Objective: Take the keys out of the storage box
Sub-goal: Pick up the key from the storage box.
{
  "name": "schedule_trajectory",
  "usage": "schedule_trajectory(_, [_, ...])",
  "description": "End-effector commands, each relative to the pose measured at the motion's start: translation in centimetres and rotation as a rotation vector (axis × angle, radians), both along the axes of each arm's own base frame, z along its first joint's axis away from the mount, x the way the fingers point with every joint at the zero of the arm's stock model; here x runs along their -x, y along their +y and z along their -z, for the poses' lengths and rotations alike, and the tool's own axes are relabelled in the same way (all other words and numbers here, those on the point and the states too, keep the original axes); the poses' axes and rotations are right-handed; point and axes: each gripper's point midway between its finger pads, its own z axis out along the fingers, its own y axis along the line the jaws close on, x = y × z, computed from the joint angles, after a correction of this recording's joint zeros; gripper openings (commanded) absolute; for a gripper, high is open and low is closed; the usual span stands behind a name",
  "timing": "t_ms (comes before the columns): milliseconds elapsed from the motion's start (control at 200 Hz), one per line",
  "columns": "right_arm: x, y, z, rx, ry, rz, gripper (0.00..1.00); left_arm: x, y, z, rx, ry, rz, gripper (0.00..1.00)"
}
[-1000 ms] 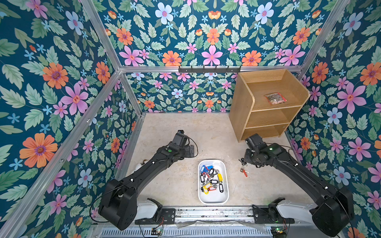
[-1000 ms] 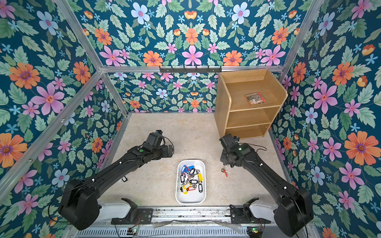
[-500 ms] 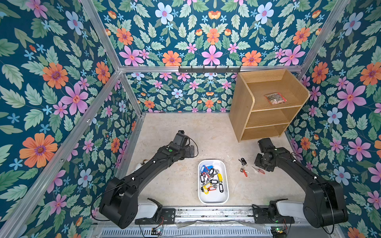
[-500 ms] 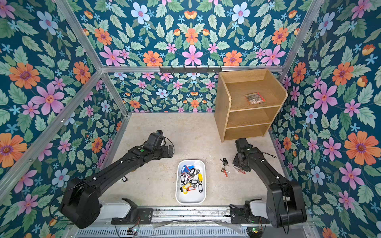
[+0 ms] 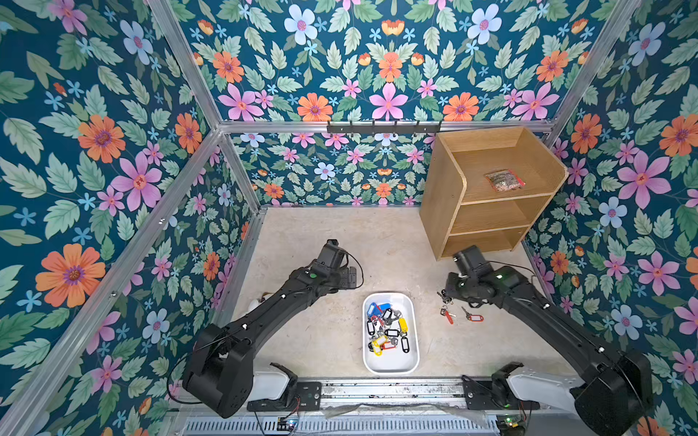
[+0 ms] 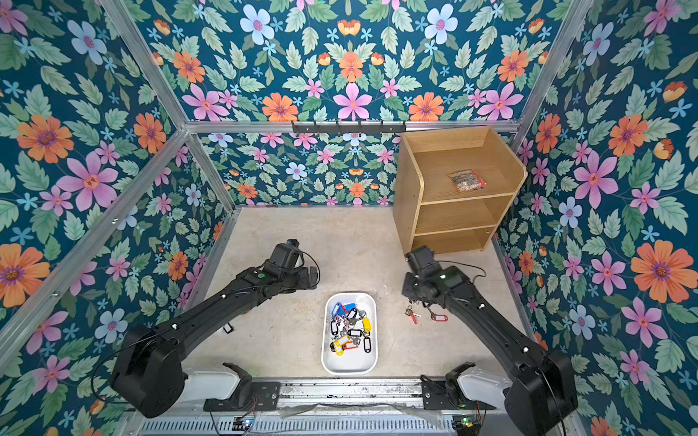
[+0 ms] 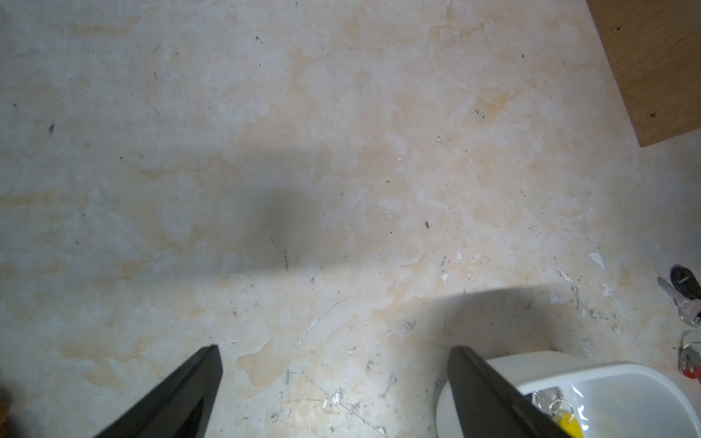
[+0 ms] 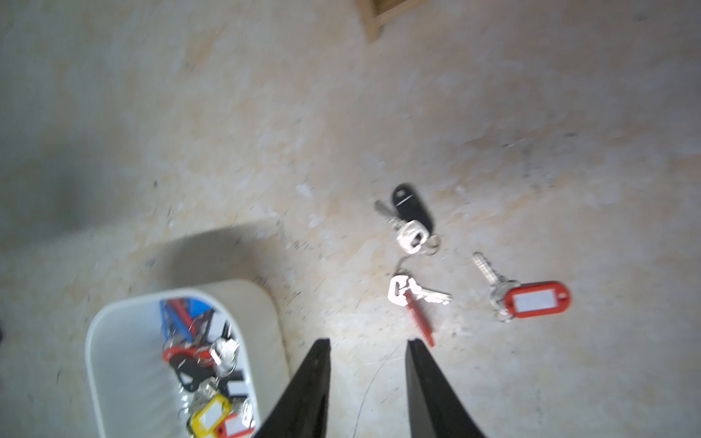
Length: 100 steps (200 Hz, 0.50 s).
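shallow white plastic storage box [image 5: 393, 363] holding small silver keys with coloured tags [image 5: 387, 328], three loose keys [image 8: 402, 290] on beige desk [image 5: 340, 245] beside it, left hand [image 7: 333, 348] wide, right hand [image 8: 368, 341] narrow, empty

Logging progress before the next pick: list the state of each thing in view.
storage box: on the table, partly full.
keys in the box: piled together.
keys on the table: three sets, lying loose.
left gripper: open, empty.
right gripper: open, empty.
shelf unit: upright.
packet: lying on the top shelf.
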Motion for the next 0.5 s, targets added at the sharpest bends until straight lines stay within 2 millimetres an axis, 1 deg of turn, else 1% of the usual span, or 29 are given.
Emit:
schedule_trajectory(0, [1.8,4.4,0.6,-0.024,0.043,-0.048,0.37,-0.2,-0.1,-0.1,0.000,-0.001,-0.004,0.99])
schedule_trajectory(80, [2.3,7.6,1.0,-0.052,0.051,-0.103,0.38,-0.2,-0.1,-0.2,0.000,-0.005,-0.004,0.99])
schedule_trajectory(180, [2.8,10.1,1.8,-0.047,0.074,-0.153,0.38,-0.2,-0.1,-0.2,0.000,-0.006,-0.004,0.99])
schedule_trajectory(315, [3.6,12.2,3.1,-0.025,0.115,-0.207,0.38,-0.2,-0.1,-0.3,0.001,-0.007,-0.005,0.99])
schedule_trajectory(425, [4.7,13.0,4.6,0.001,0.165,-0.246,0.35,-0.2,-0.1,-0.4,0.002,-0.011,-0.005,0.99])
schedule_trajectory(495, [5.4,13.0,5.7,0.037,0.195,-0.263,0.35,-0.2,0.0,-0.4,0.002,-0.010,-0.007,0.99])
